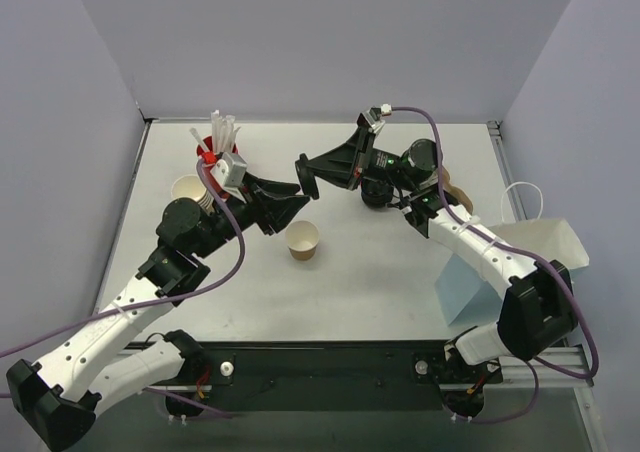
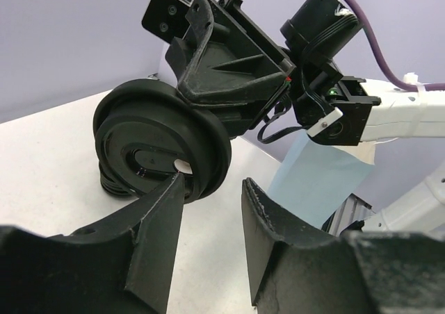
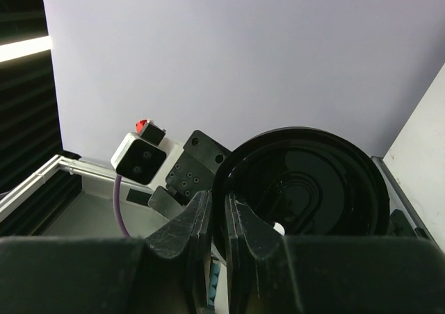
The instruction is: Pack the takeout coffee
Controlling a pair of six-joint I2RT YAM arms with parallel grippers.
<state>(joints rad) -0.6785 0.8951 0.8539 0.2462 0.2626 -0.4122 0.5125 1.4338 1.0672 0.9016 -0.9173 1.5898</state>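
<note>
Top external view: we see the tan paper cup standing upright and lidless on the table at frame centre. Just above it in the frame, the right gripper is clamped on the rim of the black lid, held on edge. The left gripper faces the lid, jaws apart, one fingertip at its lower rim.

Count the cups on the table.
At least 4: a brown cup mid-table, a stack of cream cups at far left, and a red cup holding straws behind it. The right arm may hide more.
</note>
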